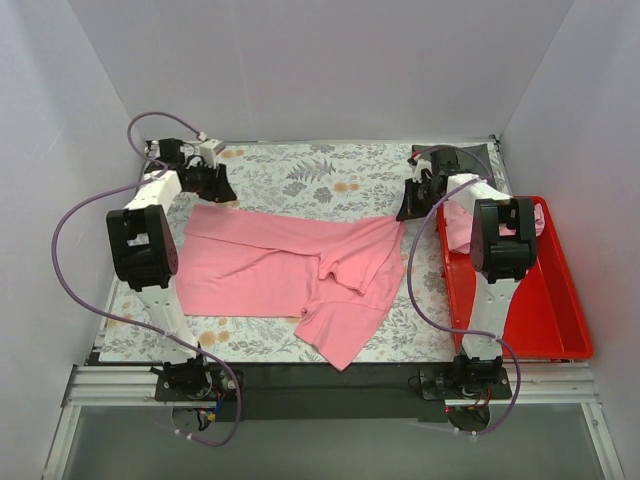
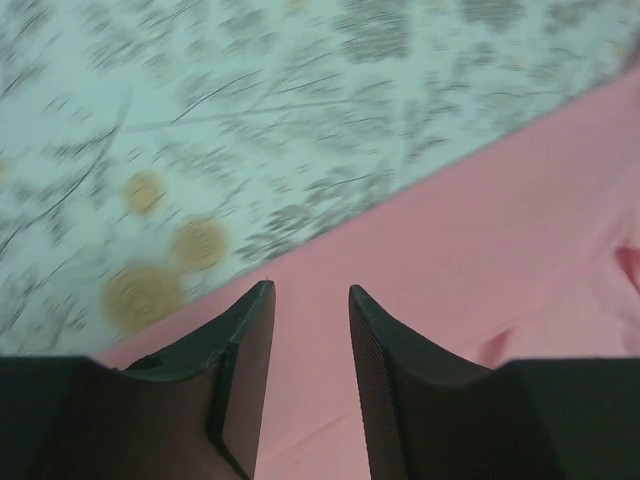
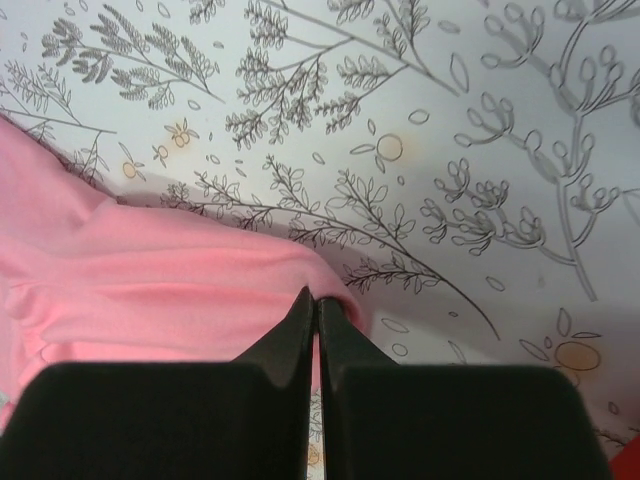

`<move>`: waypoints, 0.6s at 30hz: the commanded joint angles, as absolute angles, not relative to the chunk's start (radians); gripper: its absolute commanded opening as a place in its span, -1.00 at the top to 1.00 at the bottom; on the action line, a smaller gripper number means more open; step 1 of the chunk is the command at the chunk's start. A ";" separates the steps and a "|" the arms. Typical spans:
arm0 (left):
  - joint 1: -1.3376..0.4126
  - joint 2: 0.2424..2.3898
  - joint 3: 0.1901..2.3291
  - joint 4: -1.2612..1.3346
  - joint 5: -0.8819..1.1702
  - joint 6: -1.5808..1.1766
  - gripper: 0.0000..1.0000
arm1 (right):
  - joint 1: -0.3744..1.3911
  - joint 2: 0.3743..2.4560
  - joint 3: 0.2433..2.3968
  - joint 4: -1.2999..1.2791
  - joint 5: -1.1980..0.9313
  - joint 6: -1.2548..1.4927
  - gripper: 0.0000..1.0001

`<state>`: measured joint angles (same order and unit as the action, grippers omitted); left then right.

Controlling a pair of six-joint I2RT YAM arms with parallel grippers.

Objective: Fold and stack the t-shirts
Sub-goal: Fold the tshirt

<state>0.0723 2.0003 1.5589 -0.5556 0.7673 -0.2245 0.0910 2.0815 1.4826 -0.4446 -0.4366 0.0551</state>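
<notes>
A light-pink short-sleeved t-shirt (image 1: 270,265) of thin soft fabric is spread across the middle of the table (image 1: 330,170), which is covered in a white cloth printed with grey leaves. Its near right part is rumpled and reaches the table's near edge. A second bundle of pink fabric (image 1: 457,228) is seen in the red plastic tray (image 1: 560,320) at the right, partly hidden by the right arm.

The right gripper (image 3: 316,300) is set at the shirt's far right corner, its fingers pressed together with a fold of the pink hem pinched at the tips. The left gripper (image 2: 310,298) is held over the far left edge, its fingers (image 2: 250,340) spread with nothing between them. That view is blurred, but the fingers are clear of the cloth.

The step in hand is judged to be the pulling of the shirt straight and farther from the near edge before any fold, and only one corner is secured. Next, the left fingers would need to be lowered onto the hem and closed on it, so that both corners can be pulled together evenly away from the near edge; a pull from one side alone could drag the shirt askew
</notes>
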 commanded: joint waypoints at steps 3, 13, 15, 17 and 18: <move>0.185 2.137 1.626 -0.631 0.559 -0.426 0.38 | 0.087 2.108 1.560 -0.454 -0.385 0.003 0.97; 0.250 2.243 1.614 -0.555 0.252 -0.531 0.58 | 0.101 2.151 1.632 -0.453 -0.252 -0.080 0.97; 0.281 2.272 1.629 -0.554 0.245 -0.555 0.59 | 0.100 2.169 1.660 -0.453 -0.224 -0.097 0.97; 0.285 2.286 1.649 -0.557 0.281 -0.564 0.57 | 0.104 2.186 1.695 -0.446 -0.225 -0.101 0.97; 0.285 2.287 1.654 -0.555 0.300 -0.568 0.57 | 0.107 2.204 1.709 -0.445 -0.232 -0.103 0.97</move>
